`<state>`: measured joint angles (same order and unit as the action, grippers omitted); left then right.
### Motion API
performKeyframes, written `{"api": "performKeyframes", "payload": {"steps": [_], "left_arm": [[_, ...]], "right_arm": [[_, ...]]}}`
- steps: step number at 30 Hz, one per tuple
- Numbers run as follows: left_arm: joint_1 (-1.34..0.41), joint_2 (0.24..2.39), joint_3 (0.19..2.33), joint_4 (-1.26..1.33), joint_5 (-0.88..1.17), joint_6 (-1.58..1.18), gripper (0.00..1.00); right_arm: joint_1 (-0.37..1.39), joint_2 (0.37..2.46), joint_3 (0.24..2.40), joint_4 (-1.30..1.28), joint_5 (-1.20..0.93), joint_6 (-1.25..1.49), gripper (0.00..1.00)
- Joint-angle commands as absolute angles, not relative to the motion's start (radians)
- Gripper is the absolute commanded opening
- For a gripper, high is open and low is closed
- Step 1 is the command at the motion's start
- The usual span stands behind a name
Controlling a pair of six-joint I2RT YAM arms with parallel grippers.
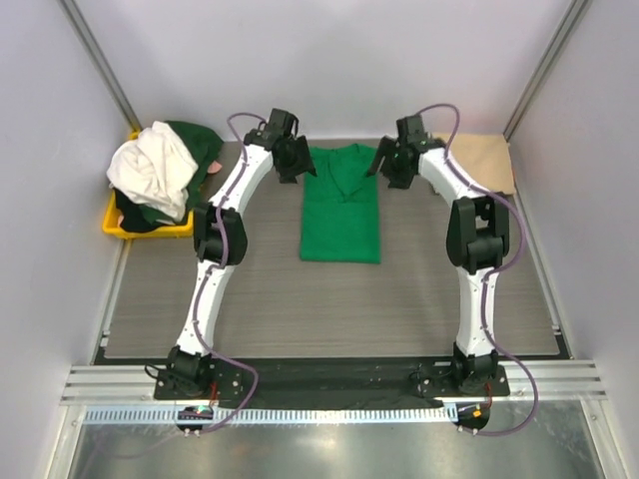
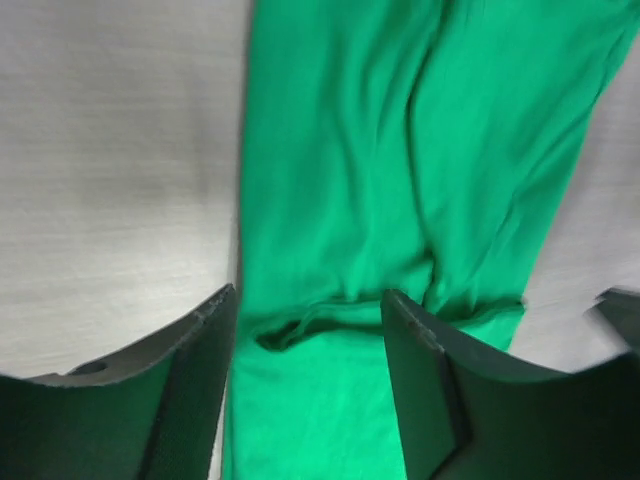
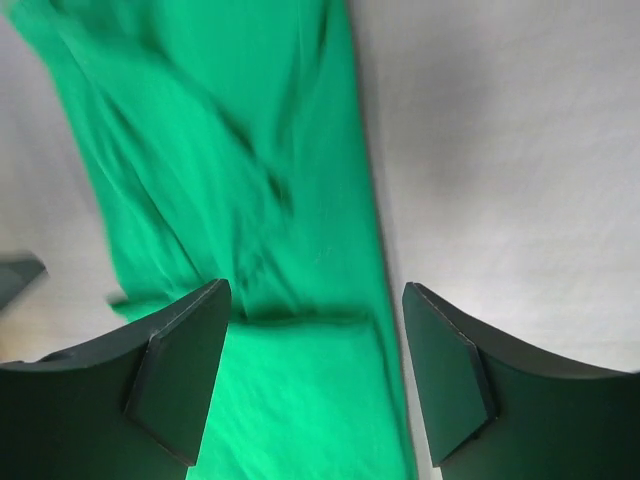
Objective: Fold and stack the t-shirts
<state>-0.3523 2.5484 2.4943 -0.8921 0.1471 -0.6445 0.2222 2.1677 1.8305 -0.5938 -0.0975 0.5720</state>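
Bright green cloth t-shirt lies mid-table, narrowed to 1 strip, my left gripper and right gripper gaping empty over its far corners; white and dark green t-shirts wait heaped in the yellow plastic tray far left.

Two YAM arms, L arm & R arm: white tube-like links btwn chunky black joint housings, each bolted to a black base. A purplish cable loops out at each base & runs up along the links. L gripper & R gripper are black. Close up, the fingers are dark matte wedges w/ flat, angled inner faces; one on the L has a small round hole near its root.
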Motion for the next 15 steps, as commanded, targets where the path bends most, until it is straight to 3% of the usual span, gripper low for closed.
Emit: {"api": "performKeyframes", "payload": {"steps": [1,3,4,8,11,15], "left_arm": [[-0.322,2.563,2.691,-1.118,0.186,-0.638,0.62],[-0.324,2.407,2.529,-1.077,0.172,-0.627,0.63],[-0.328,2.335,2.297,-1.03,0.155,-0.624,0.63],[-0.348,2.012,1.792,-0.758,0.159,-0.637,0.64],[-0.368,1.863,1.541,-0.666,0.184,-0.649,0.64],[-0.399,1.738,1.297,-0.522,0.219,-0.682,0.64]], "right_arm": [[0.17,2.192,2.063,-0.716,-0.147,0.528,0.76],[0.169,2.131,2.022,-0.739,-0.137,0.514,0.76],[0.17,2.088,1.961,-0.72,-0.143,0.512,0.76],[0.186,1.785,1.462,-0.519,-0.21,0.554,0.76],[0.218,1.668,1.186,-0.395,-0.262,0.584,0.76],[0.252,1.543,0.968,-0.279,-0.302,0.627,0.75]]}}
